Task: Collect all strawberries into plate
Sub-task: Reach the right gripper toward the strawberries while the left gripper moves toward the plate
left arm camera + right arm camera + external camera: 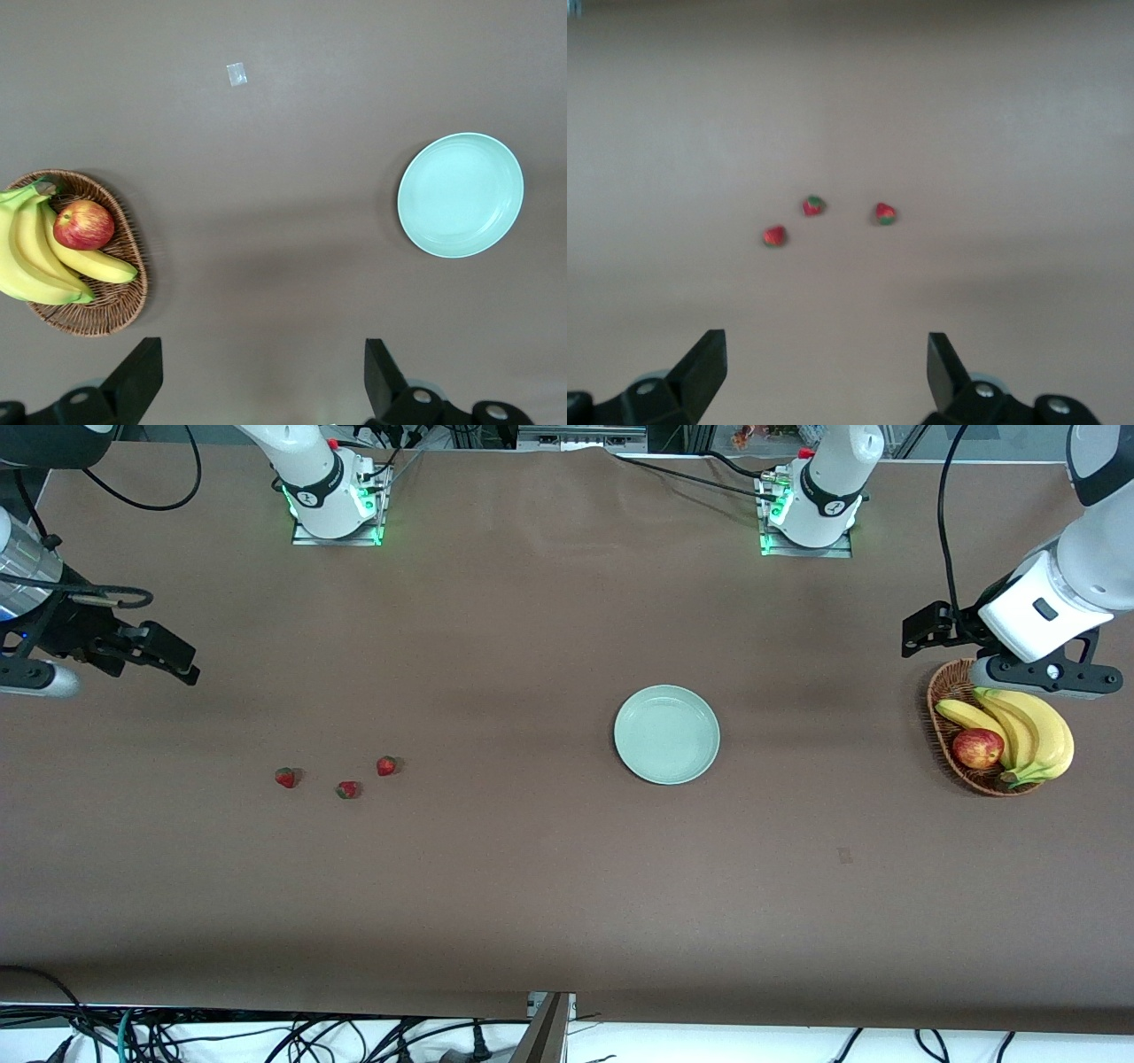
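Three strawberries (285, 778) (348, 789) (386, 765) lie close together on the brown table toward the right arm's end. In the right wrist view the strawberries (774, 235) (814, 205) (885, 213) show past the fingers. The pale green plate (666, 734) sits empty near the table's middle, and the plate (461, 195) also shows in the left wrist view. My right gripper (182, 664) hangs open over the table's right-arm end, apart from the berries. My left gripper (921, 633) hangs open high above the wicker basket's edge. Both hold nothing.
A brown wicker basket (937, 691) with bananas (1028, 726) and a red apple (978, 748) stands at the left arm's end. A small pale scrap (844, 856) lies on the table nearer the front camera than the plate. Both arm bases stand along the table's back edge.
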`<state>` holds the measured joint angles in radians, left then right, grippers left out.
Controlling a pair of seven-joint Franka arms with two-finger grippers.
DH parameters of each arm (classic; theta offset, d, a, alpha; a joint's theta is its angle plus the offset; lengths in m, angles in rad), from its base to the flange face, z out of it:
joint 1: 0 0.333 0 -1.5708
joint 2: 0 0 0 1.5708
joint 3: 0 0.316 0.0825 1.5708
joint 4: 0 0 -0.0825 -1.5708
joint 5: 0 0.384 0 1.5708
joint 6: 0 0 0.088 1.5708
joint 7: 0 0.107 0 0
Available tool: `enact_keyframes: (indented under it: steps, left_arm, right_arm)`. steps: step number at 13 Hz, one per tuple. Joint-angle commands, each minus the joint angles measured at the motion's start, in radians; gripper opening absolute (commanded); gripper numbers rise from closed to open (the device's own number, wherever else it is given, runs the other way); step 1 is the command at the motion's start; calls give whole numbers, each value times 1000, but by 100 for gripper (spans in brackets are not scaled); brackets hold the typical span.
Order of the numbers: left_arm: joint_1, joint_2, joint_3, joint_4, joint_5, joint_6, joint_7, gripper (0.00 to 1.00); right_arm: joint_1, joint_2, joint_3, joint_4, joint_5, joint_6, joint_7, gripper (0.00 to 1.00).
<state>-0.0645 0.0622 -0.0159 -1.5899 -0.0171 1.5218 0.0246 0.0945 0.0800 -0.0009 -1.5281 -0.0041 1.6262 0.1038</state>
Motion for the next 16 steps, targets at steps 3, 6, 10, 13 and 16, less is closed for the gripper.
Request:
enact_keyframes:
  steps: [3,6,10,13,16]
  left_arm:
    - [26,-15,-3,4,3,-6,40,100]
    - [19,-7,-4,-1,3,-3,31,100]
    - [8,-2,-7,-18,2,11,8,100]
    - [8,-2,-67,-111,2,116,-75,100]
    - [8,-2,-133,-221,3,240,-150,100]
  right_arm:
    - [1,1,4,6,-5,-112,-220,100]
    - [23,14,15,-120,48,-13,-192,100]
    - [88,81,18,-342,50,294,-63,100]
    - [137,213,18,-402,52,531,57,100]
    - [162,329,18,-403,52,674,128,100]
